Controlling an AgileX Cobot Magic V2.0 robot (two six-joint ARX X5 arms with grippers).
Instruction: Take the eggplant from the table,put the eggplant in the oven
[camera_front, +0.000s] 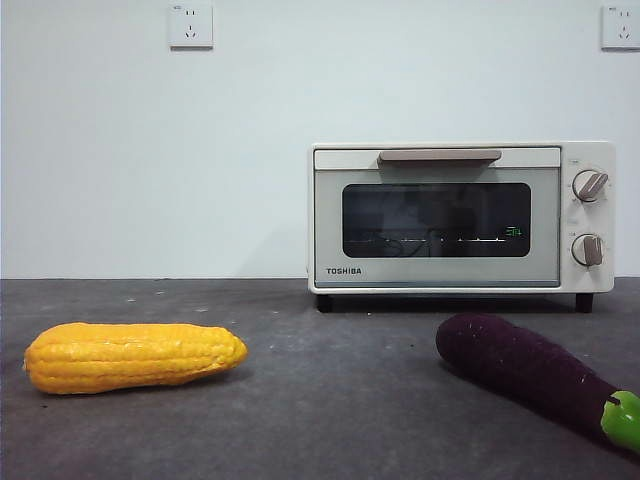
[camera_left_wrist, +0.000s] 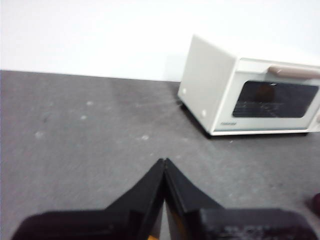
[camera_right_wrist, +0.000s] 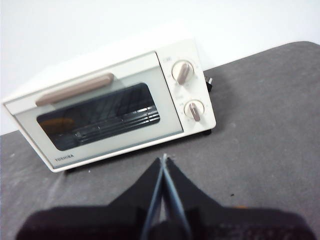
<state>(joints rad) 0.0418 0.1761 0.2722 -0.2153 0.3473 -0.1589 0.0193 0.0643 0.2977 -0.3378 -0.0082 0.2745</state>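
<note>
You had one eggplant (camera_front: 530, 370), one corn (camera_front: 133, 356) and one oven (camera_front: 462, 218) on the table (camera_front: 330, 400), plus two wall sockets (camera_front: 191, 25).

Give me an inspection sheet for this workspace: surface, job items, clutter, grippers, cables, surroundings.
Surface: dark grey table, matte, with a few pale specks.
Job's things: eggplant lying on the table in front of the oven, green stem cap toward the camera; oven door shut, handle at the top.
Clutter: yellow corn cob lying on the table, apart from the eggplant.
Grippers: left gripper and right gripper both shut, holding nothing, above the table, facing the oven.
Cables: a dark plug shows behind the oven; no cord seen.
Surroundings: white wall with two wall sockets.
</note>
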